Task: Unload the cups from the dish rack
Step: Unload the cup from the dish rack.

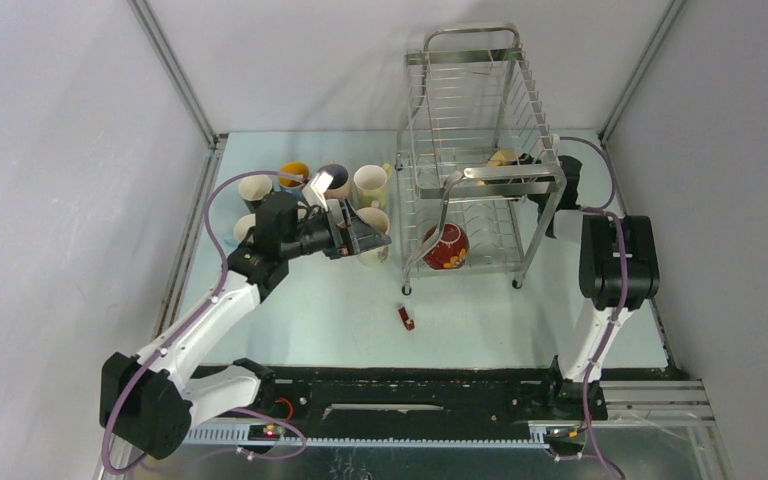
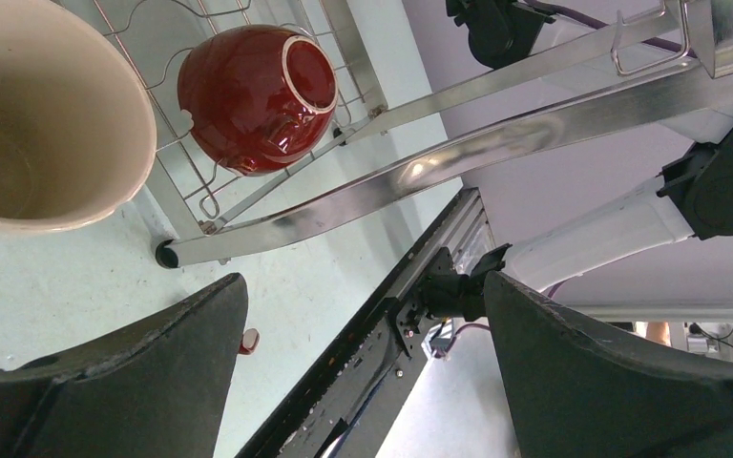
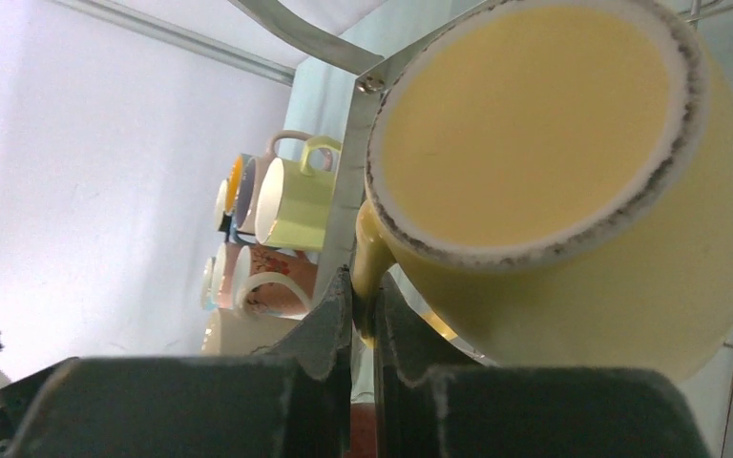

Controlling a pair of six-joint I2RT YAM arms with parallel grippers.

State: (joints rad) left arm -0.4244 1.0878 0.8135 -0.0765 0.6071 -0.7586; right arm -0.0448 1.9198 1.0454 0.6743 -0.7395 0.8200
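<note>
The chrome dish rack (image 1: 480, 110) stands at the back of the table. A yellow cup (image 3: 573, 191) is over its lower tier. My right gripper (image 3: 366, 305) is shut on this cup's handle, reaching in from the rack's right side (image 1: 528, 162). A dark red cup (image 1: 447, 246) lies on the lower tier, also in the left wrist view (image 2: 258, 95). My left gripper (image 2: 363, 315) is open and empty, just left of the rack (image 1: 375, 240), beside a cream cup (image 2: 38, 124). Several cups (image 1: 335, 180) stand on the table to the left.
A small dark red fragment (image 1: 405, 319) lies on the table in front of the rack. The rack's foot (image 2: 164, 255) is close to my left fingers. Enclosure walls stand left, right and behind. The black rail (image 1: 410, 385) runs along the near edge.
</note>
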